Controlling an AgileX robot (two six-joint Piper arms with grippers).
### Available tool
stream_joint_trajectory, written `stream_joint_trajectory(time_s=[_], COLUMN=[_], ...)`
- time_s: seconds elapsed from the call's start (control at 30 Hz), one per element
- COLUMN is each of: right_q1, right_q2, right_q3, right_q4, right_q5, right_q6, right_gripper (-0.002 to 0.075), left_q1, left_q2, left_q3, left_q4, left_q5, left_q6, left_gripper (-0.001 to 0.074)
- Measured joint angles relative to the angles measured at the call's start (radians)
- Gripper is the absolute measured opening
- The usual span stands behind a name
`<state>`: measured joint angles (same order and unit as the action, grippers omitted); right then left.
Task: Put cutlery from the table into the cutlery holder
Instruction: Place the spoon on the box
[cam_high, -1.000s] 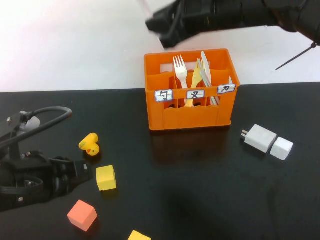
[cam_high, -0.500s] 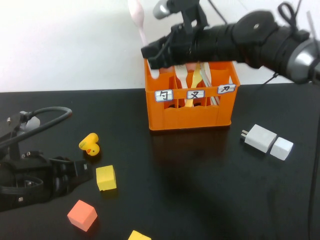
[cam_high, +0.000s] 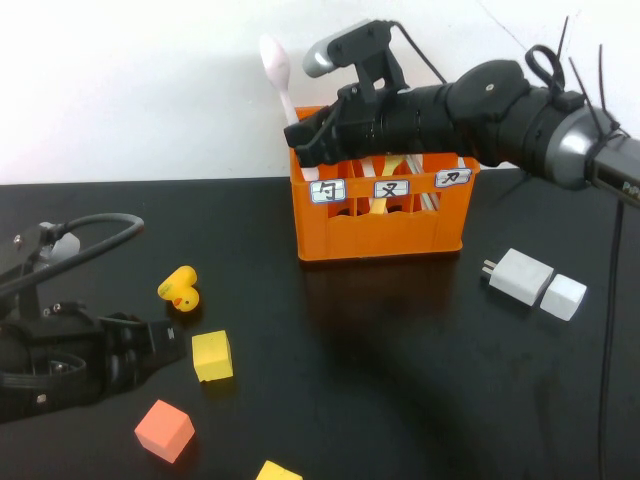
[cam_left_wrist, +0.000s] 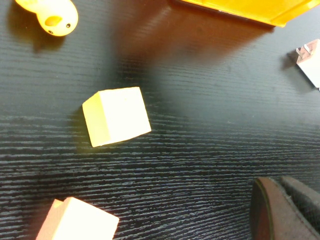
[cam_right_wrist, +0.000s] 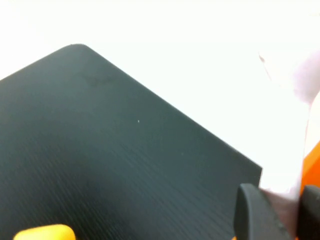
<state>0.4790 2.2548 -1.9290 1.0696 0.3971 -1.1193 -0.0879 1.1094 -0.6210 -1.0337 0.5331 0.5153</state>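
Above the left compartment of the orange cutlery crate (cam_high: 380, 195), the right claw (cam_high: 303, 140) is clenched on the white plastic spoon (cam_high: 280, 80), bowl up; light, thin and slick, it looks best pinched across its flat handle. Parked well above the black counter (cam_high: 400, 380) near a yellow block (cam_high: 212, 356), the left claw (cam_high: 165, 343) is shut on nothing.

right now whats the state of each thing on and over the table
white spoon: upright, bowl up, held at the crate's left end
orange crate: upright, utensils inside
right gripper: shut on the spoon, over the crate
left gripper: parked well above the table, near the yellow cube
rubber duck: lying on the table
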Motion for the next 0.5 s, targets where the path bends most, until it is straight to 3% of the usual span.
stream_joint_trajectory(time_s=[0.37, 0.5], right_q1=[0.0, 0.0], right_q2=[0.028, 0.028], right_q3=[-0.004, -0.004], right_q4=[0.009, 0.011], right_q5=[-0.002, 0.007], right_q6=[-0.084, -0.093], right_gripper=[0.0169, 0.0304], left_q1=[0.0, 0.0], left_q2=[0.0, 0.0], left_q3=[0.0, 0.0], left_q4=[-0.001, -0.001], left_q5=[0.0, 0.0], left_q6=[0.0, 0.0], left_gripper=[-0.0001, -0.0001])
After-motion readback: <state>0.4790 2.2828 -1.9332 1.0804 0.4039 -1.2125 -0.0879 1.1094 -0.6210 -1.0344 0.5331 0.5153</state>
